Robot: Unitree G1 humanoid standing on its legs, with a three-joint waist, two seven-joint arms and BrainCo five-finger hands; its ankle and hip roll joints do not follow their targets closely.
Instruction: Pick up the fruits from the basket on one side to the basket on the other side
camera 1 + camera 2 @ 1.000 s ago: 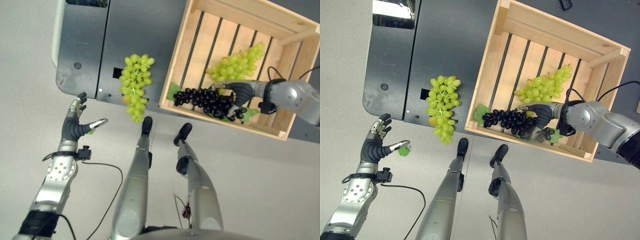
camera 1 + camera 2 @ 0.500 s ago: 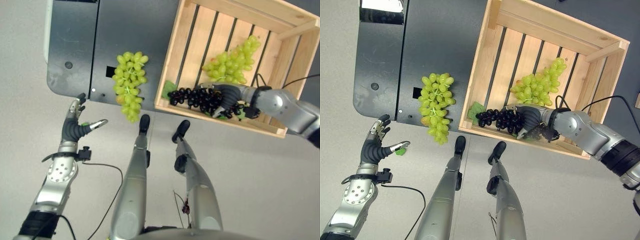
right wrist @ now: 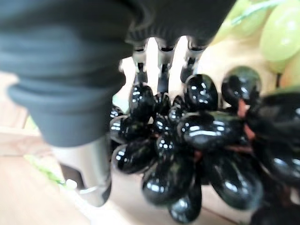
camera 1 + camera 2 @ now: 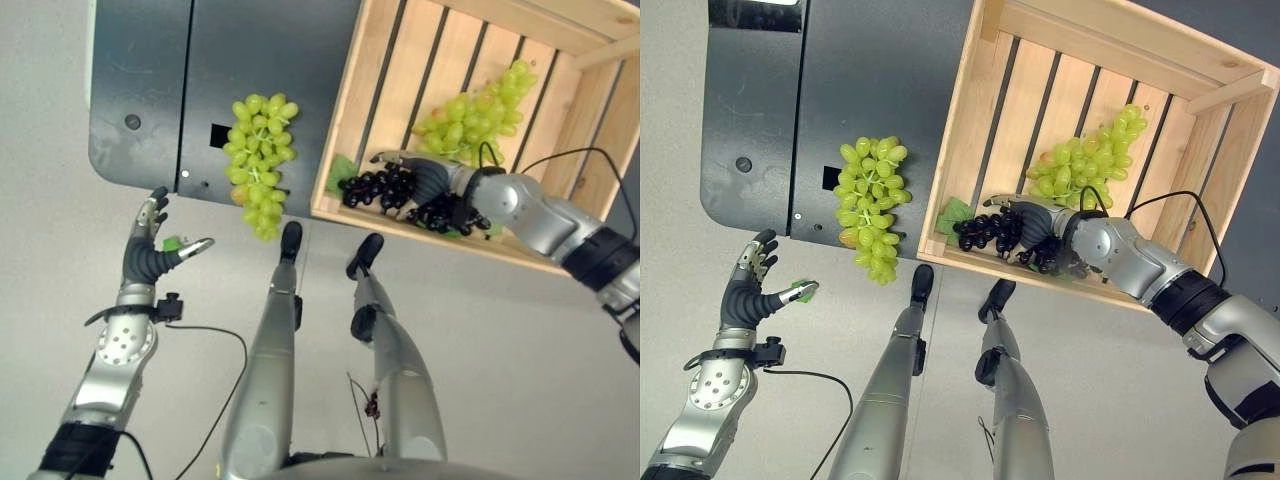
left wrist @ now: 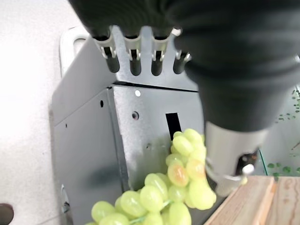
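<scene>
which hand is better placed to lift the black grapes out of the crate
Right. The right hand already lies on the black grapes inside the wooden crate; the left hand hangs open over the floor, away from it.

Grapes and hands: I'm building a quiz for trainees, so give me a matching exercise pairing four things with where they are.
Things:
1. black grapes
2. green grapes
3. second green bunch
4. left hand

Places:
A. on the dark panel outside the crate
B. over the floor, holding no fruit
C. in the crate, farther in
D. in the crate under the right hand

Pairs: 1-D, 2-C, 3-A, 4-B
</scene>
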